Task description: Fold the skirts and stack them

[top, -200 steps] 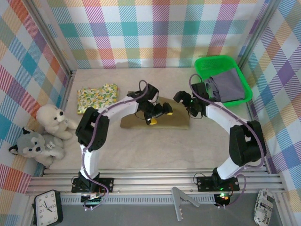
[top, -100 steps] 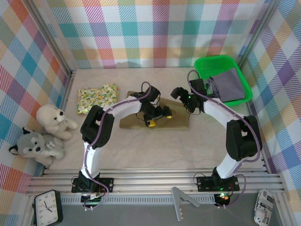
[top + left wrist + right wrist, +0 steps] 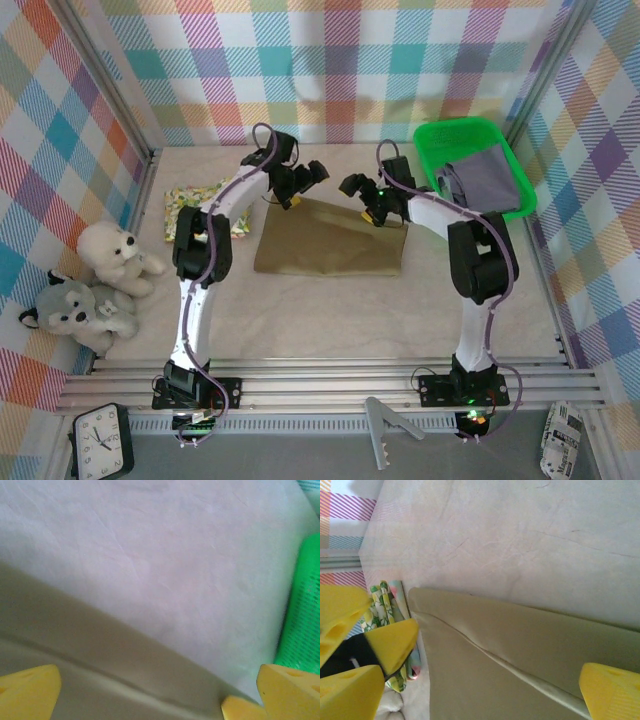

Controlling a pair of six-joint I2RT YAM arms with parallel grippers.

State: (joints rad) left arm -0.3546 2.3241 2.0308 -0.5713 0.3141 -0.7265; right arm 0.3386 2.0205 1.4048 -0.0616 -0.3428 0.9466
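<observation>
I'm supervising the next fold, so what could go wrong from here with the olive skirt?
1. Both open hands, left hand and right hand, are at the far edge of the flat olive-khaki cloth skirt, which looks layered there; a pinch might catch just one layer.
2. The left arm crosses above the folded yellow-green floral skirt and could drag it.
3. The right arm runs close to the green plastic tray and might nudge it.

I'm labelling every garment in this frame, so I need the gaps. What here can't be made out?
- Top view: the floral skirt is partly hidden by the left arm.
- Top view: anything under the lavender-grey skirt in the green tray is covered by it.
- Left wrist view: the olive skirt is blurred and cut off by the bottom edge.
</observation>
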